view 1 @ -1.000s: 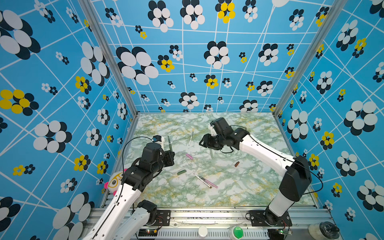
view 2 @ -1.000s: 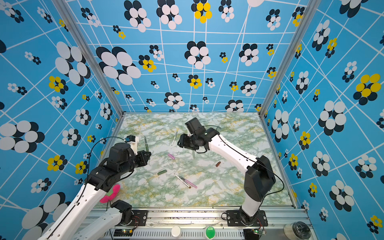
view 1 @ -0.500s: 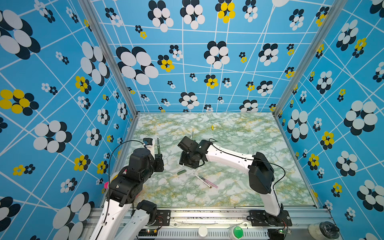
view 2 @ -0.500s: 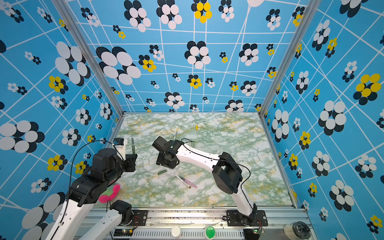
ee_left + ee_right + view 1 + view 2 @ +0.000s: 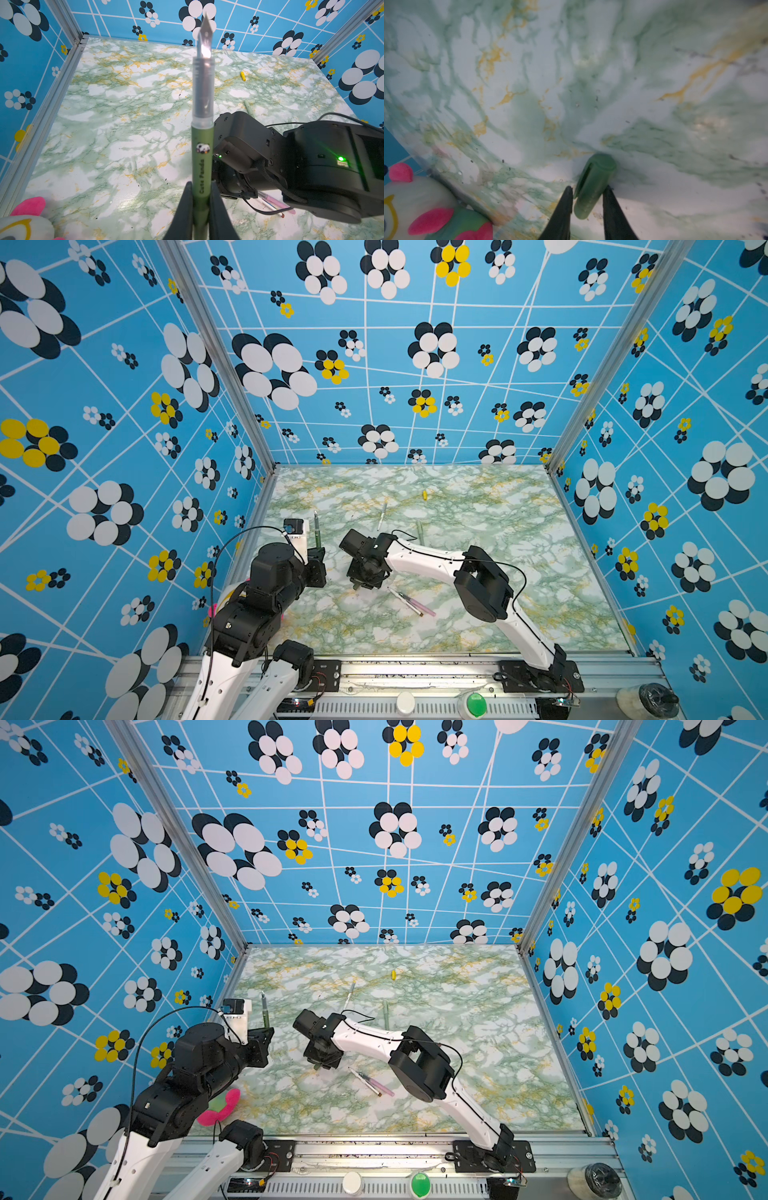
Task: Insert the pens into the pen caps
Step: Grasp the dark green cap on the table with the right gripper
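dark green pen upright, nib up, near the table's left edge, clamped in your left pincer | dark green cap lies left of centre, your right pincer part-open astride it, pinch unclear | no pen looks capped yet; other pens lie loose | containers: none

Marbled tabletop, yellow cap (far end), pale green pen, pink pen

Blue walls printed with white lines and black, white and yellow flowers are enclosing a green-and-white marbled tabletop; silver aluminium posts are standing at its back corners.
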Available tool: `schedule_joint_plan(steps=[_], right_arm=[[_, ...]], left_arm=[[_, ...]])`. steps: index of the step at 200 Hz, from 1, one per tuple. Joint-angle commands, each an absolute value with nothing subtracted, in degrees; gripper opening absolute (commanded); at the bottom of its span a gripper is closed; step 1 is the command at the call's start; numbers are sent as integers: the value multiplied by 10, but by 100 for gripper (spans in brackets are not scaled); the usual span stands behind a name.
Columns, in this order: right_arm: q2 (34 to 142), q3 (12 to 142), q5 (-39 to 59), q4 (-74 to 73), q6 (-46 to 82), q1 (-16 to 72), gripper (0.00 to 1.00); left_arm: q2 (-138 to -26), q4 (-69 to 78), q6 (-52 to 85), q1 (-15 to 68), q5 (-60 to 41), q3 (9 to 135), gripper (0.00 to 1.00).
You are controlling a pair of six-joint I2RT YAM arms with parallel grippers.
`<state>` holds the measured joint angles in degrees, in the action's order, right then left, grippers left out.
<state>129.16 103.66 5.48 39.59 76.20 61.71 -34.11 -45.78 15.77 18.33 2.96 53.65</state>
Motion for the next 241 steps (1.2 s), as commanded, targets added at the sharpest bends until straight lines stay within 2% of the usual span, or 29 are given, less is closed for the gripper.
schedule_joint_plan(steps=[1, 162, 201, 241], right_arm=[[1312, 1062, 64, 393, 769, 614, 44], [1394, 1148, 68, 463, 720, 598, 14], [1369, 1169, 23, 477, 676, 594, 9], [1282, 1157, -51, 468, 605, 576, 9]], left_arm=[[-334, -445, 150, 179, 20, 531, 0], [-335, -418, 148, 186, 9, 517, 0], [-344, -414, 154, 186, -1, 516, 0], [-359, -391, 167, 186, -47, 508, 0]])
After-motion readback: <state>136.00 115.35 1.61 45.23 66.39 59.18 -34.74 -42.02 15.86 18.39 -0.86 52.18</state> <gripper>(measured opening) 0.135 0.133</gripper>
